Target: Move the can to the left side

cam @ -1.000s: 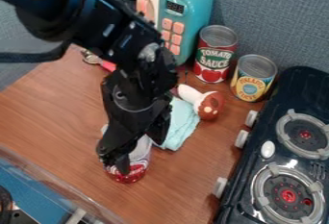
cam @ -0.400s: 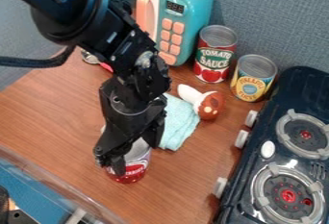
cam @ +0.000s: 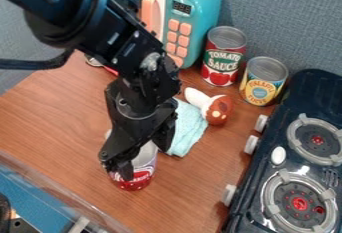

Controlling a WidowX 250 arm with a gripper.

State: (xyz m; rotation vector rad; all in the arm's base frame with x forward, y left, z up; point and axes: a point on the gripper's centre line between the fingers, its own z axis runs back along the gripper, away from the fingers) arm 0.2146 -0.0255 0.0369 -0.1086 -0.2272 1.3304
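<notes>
Camera view: can (cam: 139, 179) upright on the desk (cam: 60, 112), under the end effector (cam: 143, 160); clamped or apart, I cannot tell. Likely stiff, slick-walled; I'd grip its sides, below the rim. Cloth (cam: 189, 129) near, stove (cam: 272, 134) right; room leftward, minding the lower-left edge.

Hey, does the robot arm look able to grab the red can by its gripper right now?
Probably yes. The gripper is right at the can, its fingers apart, and nothing seems to stand in between; the cloth lies close by but looks out of the way.
</notes>
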